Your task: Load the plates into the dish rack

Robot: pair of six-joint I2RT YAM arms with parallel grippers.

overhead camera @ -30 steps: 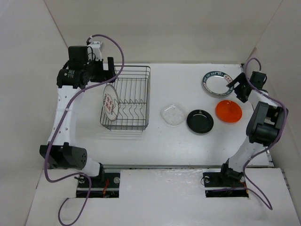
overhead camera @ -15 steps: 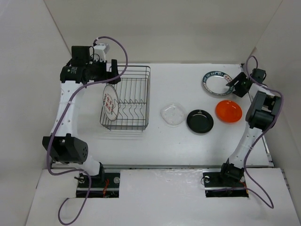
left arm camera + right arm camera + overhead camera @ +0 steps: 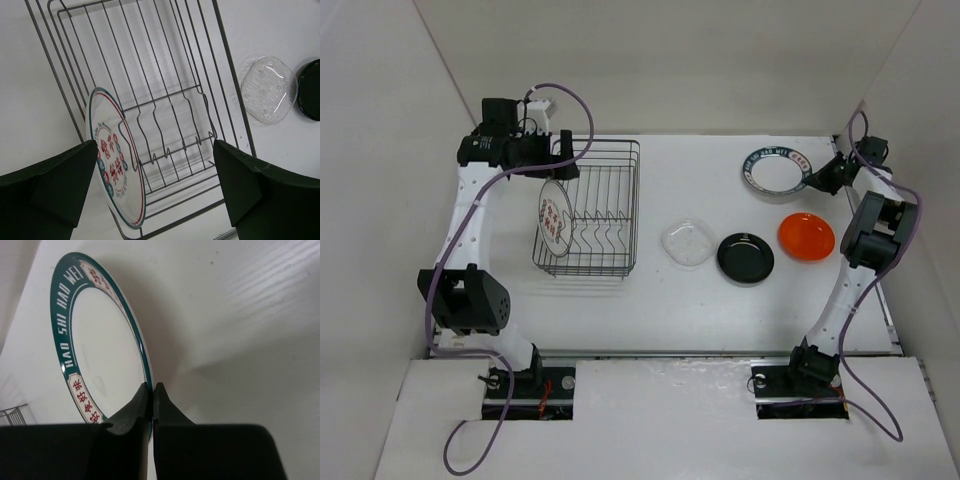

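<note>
The wire dish rack [image 3: 638, 200] [image 3: 227, 60] stands at the back left. A white plate with red marks [image 3: 554, 217] [image 3: 112, 160] stands on edge in its left end. My left gripper [image 3: 563, 155] [image 3: 155, 145] hovers open above the rack's back left, holding nothing. My right gripper [image 3: 818, 180] [image 3: 151, 387] is shut on the right rim of the white plate with the blue-green rim [image 3: 775, 170] [image 3: 100, 355], which is tilted up off the table. The clear wavy plate [image 3: 687, 243] [image 3: 265, 87], black plate [image 3: 745, 258] [image 3: 311, 90] and orange plate [image 3: 806, 236] lie flat in a row.
White walls enclose the table on the left, back and right; the right wall [image 3: 920, 150] is close behind my right wrist. The rack's zigzag prongs [image 3: 170, 145] to the right of the standing plate hold nothing.
My right gripper has shut on the rim of the blue-green rimmed plate, which has tipped up and shifted slightly back. My left arm has drifted right above the rack's back corner, still open.
</note>
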